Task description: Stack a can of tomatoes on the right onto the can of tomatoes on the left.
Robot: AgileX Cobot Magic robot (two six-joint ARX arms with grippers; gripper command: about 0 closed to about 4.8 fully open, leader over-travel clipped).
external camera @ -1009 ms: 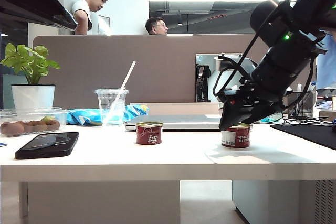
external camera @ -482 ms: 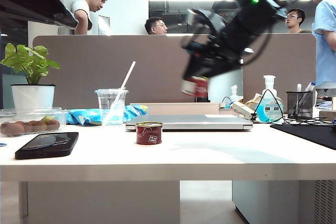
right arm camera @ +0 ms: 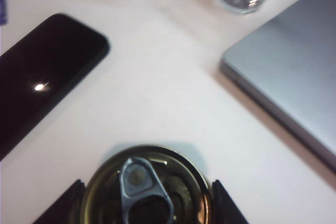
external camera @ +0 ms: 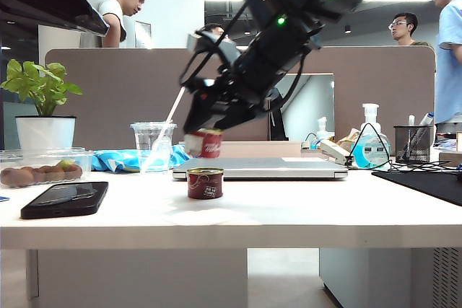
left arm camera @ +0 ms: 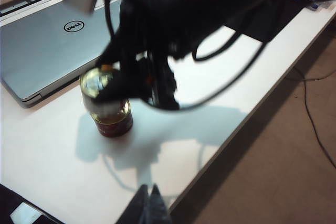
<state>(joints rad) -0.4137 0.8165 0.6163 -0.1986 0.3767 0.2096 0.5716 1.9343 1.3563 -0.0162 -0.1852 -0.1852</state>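
Observation:
One red tomato can (external camera: 205, 183) stands on the white table (external camera: 289, 214), left of the middle. A short gap above it hangs a second tomato can (external camera: 208, 145), with my right gripper (external camera: 202, 137) shut on it after reaching across from the right. In the right wrist view the held can's lid and pull tab (right arm camera: 144, 187) sit between the two black fingers (right arm camera: 65, 205), and the lower can is hidden beneath. The left wrist view shows the held can (left arm camera: 97, 83) over the standing can (left arm camera: 114, 123). My left gripper (left arm camera: 149, 205) hovers off to the side near the table edge, shut and empty.
A closed silver laptop (external camera: 253, 169) lies just behind the cans. A black phone (external camera: 65, 198), a plastic cup with a straw (external camera: 153, 146), a fruit box (external camera: 32, 167) and a potted plant (external camera: 45, 131) stand to the left. A sanitizer bottle (external camera: 369, 148) and pen holder (external camera: 413, 142) are at the right.
My right gripper lifted the can off the right side of the table, carried it leftward through the air and brought it down to just above the left can. The left gripper kept still.

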